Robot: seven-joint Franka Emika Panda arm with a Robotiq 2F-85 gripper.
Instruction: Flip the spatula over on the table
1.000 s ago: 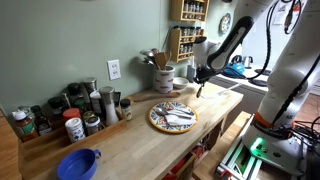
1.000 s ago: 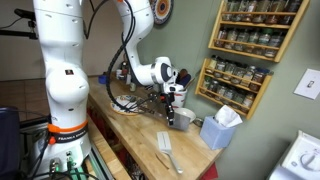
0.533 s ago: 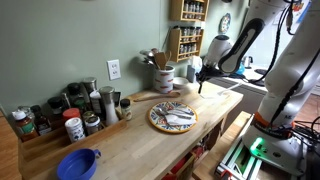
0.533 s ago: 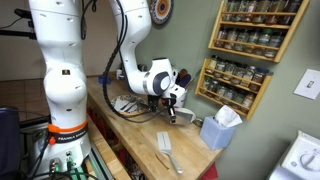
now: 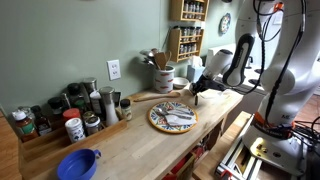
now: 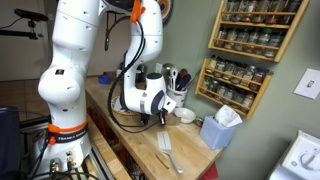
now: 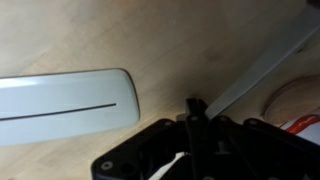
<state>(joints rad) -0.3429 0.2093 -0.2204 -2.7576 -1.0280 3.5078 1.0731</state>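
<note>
One white spatula (image 7: 70, 105) flat on bench (image 7: 60, 30), just beside tool (image 7: 193, 105); jaws look pinched on a thin grey strip. Best: open first, pinch blade edge low, roll wrist slowly

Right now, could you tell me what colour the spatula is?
The spatula is white, with a thin dark slot; it shows best in the wrist view.

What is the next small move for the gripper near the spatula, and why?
Probably open the gripper and shift it sideways onto the spatula. In the wrist view its fingers look shut on a thin grey strip, over bare table beside the white blade, so it has no hold on that blade yet for the flip.
</note>
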